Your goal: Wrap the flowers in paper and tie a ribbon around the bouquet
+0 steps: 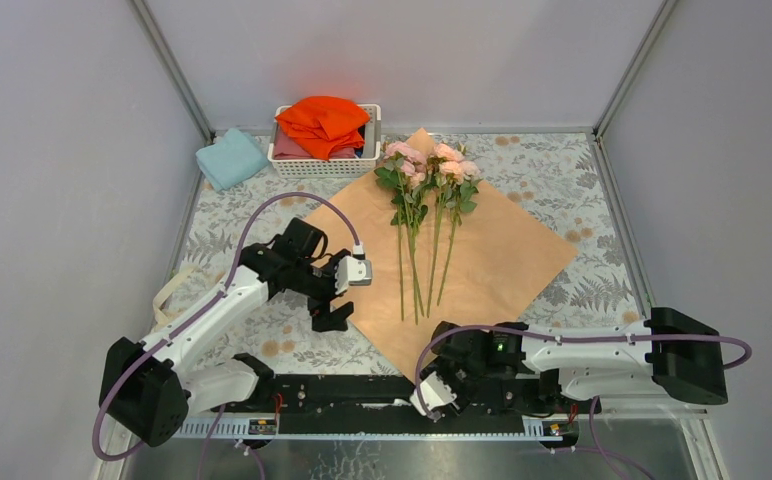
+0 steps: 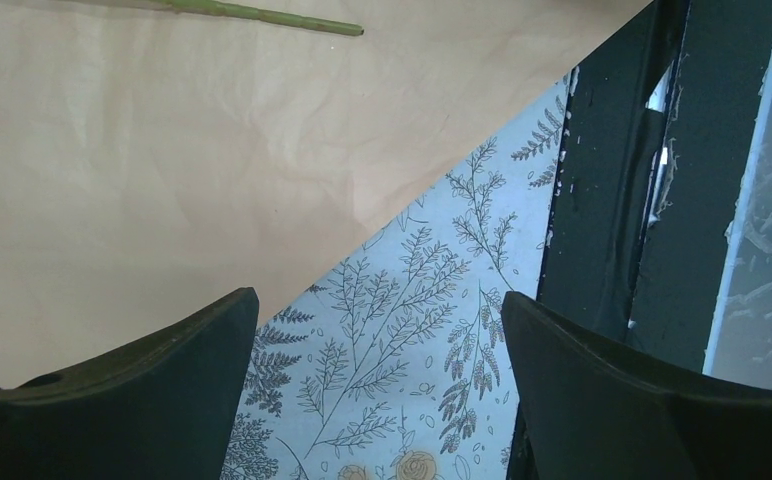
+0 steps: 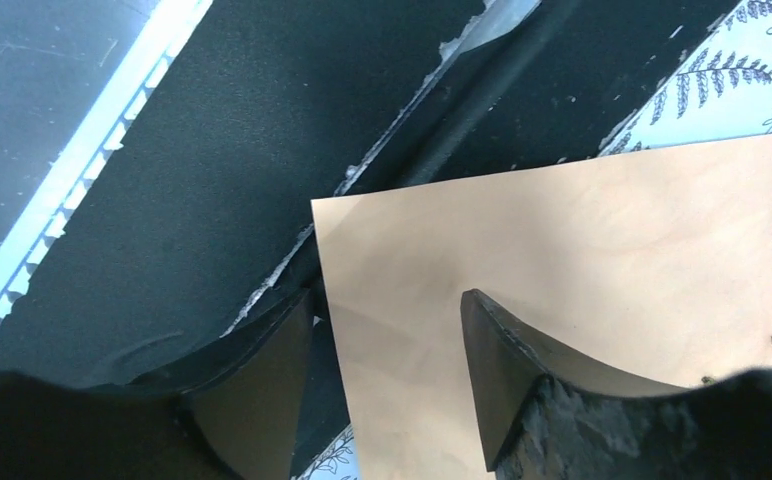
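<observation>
The paper (image 1: 492,250) lies flat as a diamond with its peach face up. The flowers (image 1: 427,170) rest on it, pink blooms at the far corner and stems (image 1: 417,290) running toward me. My left gripper (image 1: 332,318) hovers open over the tablecloth just off the paper's near-left edge (image 2: 162,180), with nothing between its jaws (image 2: 377,300); a stem end (image 2: 262,14) shows beyond. My right gripper (image 1: 432,392) is at the paper's near corner (image 3: 582,230), its jaws (image 3: 387,295) apart and straddling the corner's edge. The ribbon (image 1: 169,292) lies looped at the table's left side.
A white basket (image 1: 292,165) holding bright orange cloth (image 1: 324,122) stands at the back, with a light-blue folded cloth (image 1: 230,158) to its left. A black rail (image 1: 342,390) runs along the near edge under the paper's corner. Grey walls close in three sides.
</observation>
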`<act>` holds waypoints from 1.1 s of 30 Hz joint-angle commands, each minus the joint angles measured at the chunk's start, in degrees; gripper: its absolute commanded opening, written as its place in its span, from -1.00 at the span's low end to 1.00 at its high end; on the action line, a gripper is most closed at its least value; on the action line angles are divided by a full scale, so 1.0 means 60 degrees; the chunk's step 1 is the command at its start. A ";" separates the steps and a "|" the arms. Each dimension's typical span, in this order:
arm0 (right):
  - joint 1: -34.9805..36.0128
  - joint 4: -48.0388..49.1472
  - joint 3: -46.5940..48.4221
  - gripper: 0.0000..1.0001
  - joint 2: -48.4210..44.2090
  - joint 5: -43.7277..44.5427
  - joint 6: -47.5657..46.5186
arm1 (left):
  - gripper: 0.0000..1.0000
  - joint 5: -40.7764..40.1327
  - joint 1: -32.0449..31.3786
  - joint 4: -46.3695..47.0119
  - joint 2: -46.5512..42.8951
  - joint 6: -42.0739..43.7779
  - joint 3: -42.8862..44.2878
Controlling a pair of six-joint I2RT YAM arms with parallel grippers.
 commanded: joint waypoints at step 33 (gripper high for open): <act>-0.0019 0.1248 0.0695 -0.08 -0.0343 0.2346 0.0422 | 0.97 0.0219 -0.0016 0.0621 0.0560 -0.0253 0.0160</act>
